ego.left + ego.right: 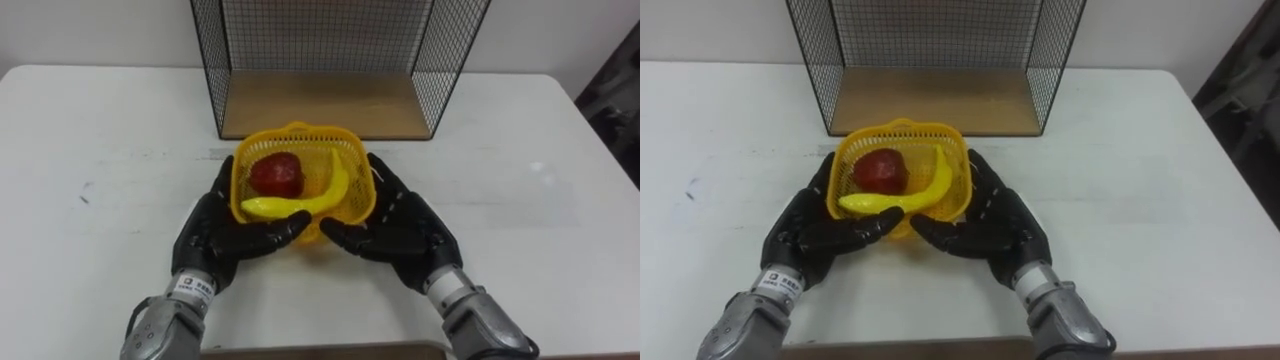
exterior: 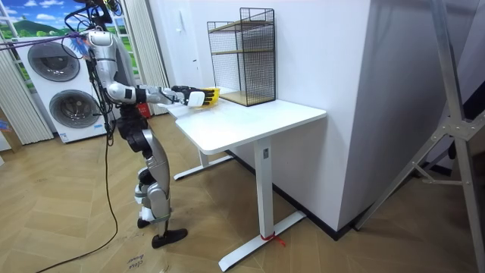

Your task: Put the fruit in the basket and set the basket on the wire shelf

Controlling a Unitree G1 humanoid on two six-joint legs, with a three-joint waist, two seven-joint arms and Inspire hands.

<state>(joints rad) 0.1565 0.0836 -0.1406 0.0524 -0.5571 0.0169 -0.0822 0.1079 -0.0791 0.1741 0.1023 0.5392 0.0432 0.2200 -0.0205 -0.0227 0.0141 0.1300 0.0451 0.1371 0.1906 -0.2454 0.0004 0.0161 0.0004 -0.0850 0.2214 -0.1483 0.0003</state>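
Note:
A yellow plastic basket [image 1: 300, 131] sits in front of the wire shelf [image 1: 325, 104], well back from the table's front edge. It holds a red apple [image 1: 277, 174] and a yellow banana [image 1: 322, 194] that curves across its front. My left hand [image 1: 213, 240] lies flat against the basket's left side and my right hand [image 1: 412, 236] against its right side. The fingers of both run straight along its walls, and both thumbs point inward under its front edge. In the room view the basket [image 2: 209, 95] is held out before me over the table. I cannot tell whether it touches the tabletop.
The shelf is a black wire cage with a wooden floor and an open front, standing at the back of the white table [image 1: 100, 150]. In the room view it has an upper level [image 2: 241, 51] and stands against the wall. Washing machines [image 2: 53, 83] are behind me.

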